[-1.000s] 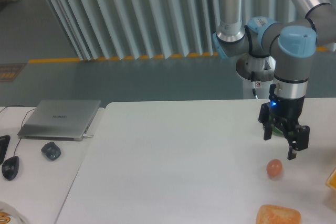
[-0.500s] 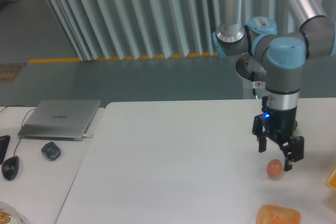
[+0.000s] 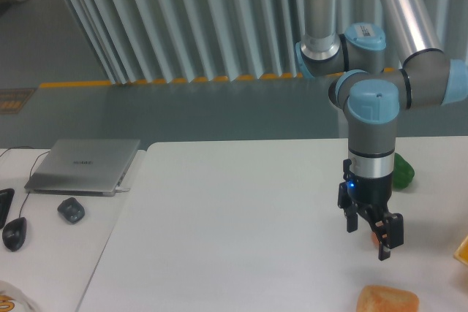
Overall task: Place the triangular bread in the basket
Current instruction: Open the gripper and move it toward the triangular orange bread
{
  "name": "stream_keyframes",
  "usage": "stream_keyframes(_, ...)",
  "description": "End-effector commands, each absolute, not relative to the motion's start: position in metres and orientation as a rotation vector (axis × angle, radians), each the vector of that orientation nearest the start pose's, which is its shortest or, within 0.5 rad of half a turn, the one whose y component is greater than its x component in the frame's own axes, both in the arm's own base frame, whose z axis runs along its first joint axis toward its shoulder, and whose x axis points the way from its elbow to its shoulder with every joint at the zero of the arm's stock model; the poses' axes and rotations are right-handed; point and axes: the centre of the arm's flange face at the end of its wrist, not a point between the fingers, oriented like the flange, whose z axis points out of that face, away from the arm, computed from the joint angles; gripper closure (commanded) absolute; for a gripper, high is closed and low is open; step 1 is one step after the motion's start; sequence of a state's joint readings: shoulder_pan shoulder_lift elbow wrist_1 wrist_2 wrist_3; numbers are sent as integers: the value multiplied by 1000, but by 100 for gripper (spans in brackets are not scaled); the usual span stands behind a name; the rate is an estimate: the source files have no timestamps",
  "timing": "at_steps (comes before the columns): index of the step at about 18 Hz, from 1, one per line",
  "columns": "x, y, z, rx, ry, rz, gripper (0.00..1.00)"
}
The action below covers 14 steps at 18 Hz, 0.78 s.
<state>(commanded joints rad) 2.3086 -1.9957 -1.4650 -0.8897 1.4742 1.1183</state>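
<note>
The triangular bread (image 3: 387, 300) lies at the bottom edge of the white table, golden-brown with a rough crust and partly cut off by the frame. My gripper (image 3: 368, 239) hangs open just above and slightly left of it, fingers pointing down. A small reddish-brown egg (image 3: 375, 237) sits right behind the fingers, mostly hidden by them. The basket is out of view, unless the orange corner (image 3: 462, 250) at the right edge belongs to it; I cannot tell.
A green object (image 3: 401, 170) lies on the table behind the arm. A separate surface on the left holds a closed laptop (image 3: 84, 166), a dark mouse (image 3: 71, 210) and another black mouse (image 3: 14, 232).
The gripper has moved left and toward the front of the table, dropping lower. It now covers most of the egg, and the green object behind the arm has come into view.
</note>
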Motion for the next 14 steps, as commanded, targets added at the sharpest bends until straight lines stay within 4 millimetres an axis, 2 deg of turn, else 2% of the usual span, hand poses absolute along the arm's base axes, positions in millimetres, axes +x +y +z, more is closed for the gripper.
stream_keyframes(6,-358,605,383,-2724,543,413,0)
stream_keyframes(8,-359,605,381,-2734,543,421,0)
stream_keyframes(9,-358,605,376,-2741,546,412,0)
stream_keyframes(11,-339,614,359,-2755,586,370,0)
stream_keyframes(12,-331,620,343,-2775,604,347,0)
stream_keyframes(14,-327,622,342,-2787,552,340,0)
